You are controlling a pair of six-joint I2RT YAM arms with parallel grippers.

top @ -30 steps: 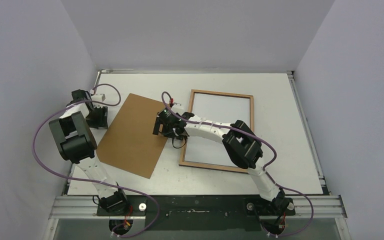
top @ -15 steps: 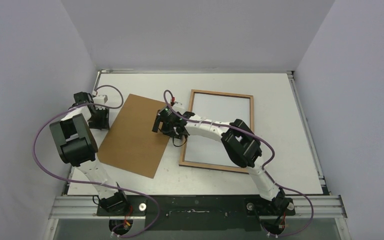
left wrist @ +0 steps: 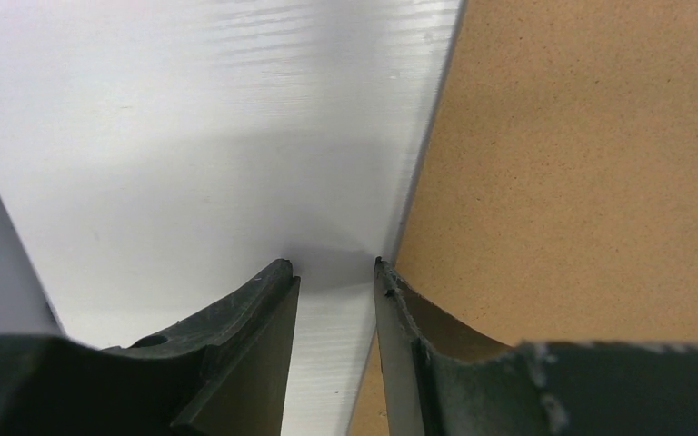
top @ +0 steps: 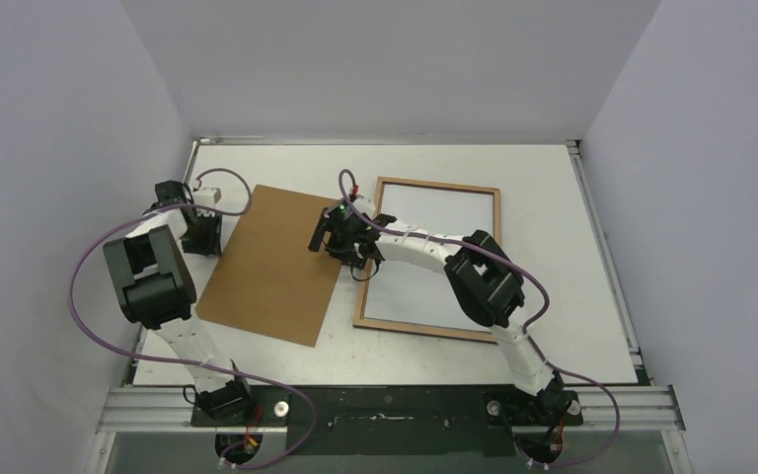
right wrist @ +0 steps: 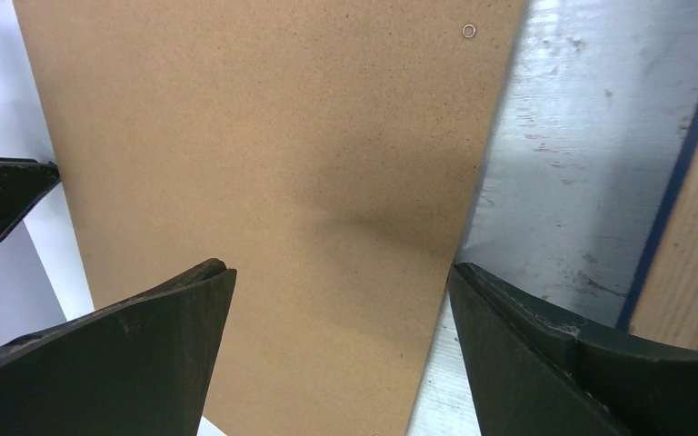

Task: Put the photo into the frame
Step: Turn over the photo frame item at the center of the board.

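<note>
the backing board (top: 271, 265) now lies nearer the frame (top: 438, 183), right gripper (right wrist: 341, 272) wide over its edge, left gripper (left wrist: 332, 268) narrowing beside it.

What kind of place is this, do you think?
Probably a robot test cell in a laboratory: a white table boxed in by plain walls, a cabled left arm and right arm bolted to a metal rail, with a frame and brown board laid out.
</note>
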